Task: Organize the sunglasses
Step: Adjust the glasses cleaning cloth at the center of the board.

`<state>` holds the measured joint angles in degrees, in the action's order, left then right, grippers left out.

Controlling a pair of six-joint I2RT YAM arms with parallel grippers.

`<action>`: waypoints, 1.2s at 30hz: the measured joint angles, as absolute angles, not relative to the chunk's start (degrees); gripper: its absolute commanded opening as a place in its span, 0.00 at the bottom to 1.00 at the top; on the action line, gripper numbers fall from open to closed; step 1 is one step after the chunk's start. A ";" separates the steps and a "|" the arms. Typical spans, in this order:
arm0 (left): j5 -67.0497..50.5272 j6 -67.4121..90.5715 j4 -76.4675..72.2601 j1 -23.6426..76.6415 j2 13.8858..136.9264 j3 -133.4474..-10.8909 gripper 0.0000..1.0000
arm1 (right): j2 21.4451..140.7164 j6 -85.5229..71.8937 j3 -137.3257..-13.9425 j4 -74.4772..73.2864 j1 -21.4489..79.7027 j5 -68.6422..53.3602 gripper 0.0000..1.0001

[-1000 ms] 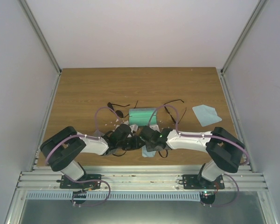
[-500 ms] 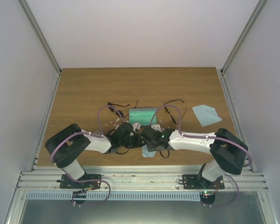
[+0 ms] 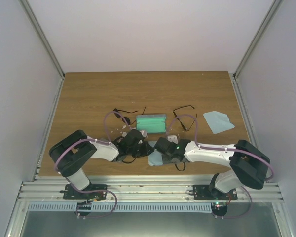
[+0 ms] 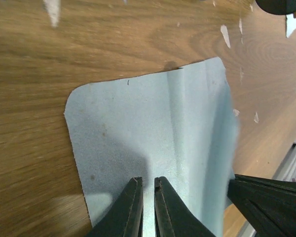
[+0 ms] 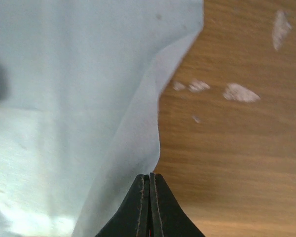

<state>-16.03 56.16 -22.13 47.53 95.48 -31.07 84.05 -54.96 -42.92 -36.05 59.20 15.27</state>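
Only the right gripper (image 5: 150,177) is clamped on the light blue cloth (image 4: 153,133) near the green case (image 3: 151,122), likely to spread it.

I'm over a brown wood-grain table (image 3: 89,94), plain white walls (image 3: 153,29) on three sides, grey metal posts (image 3: 43,37) in the corners.

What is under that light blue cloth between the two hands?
Only the wooden table shows around the cloth; whatever lies beneath is covered.
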 measured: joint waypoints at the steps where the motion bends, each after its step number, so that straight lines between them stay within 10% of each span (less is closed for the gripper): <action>1: -15.18 56.14 -21.10 47.51 94.91 -31.09 0.11 | 83.50 -55.40 -42.30 -36.40 59.20 15.40 0.00; 10: -11.29 54.87 -13.78 47.51 92.38 -32.67 0.15 | 82.00 -58.63 -39.59 -38.65 59.20 15.35 0.01; 17: -13.69 52.31 -12.67 47.48 90.39 -32.69 0.25 | 79.83 -58.92 -39.62 -39.59 59.20 15.00 0.27; 36: -21.67 52.27 -12.78 50.54 86.11 -27.42 0.15 | 77.14 -54.70 -39.16 -31.90 58.19 11.77 0.16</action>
<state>-21.67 52.27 -12.78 50.54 86.11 -27.42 77.14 -54.70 -39.16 -31.90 58.19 11.77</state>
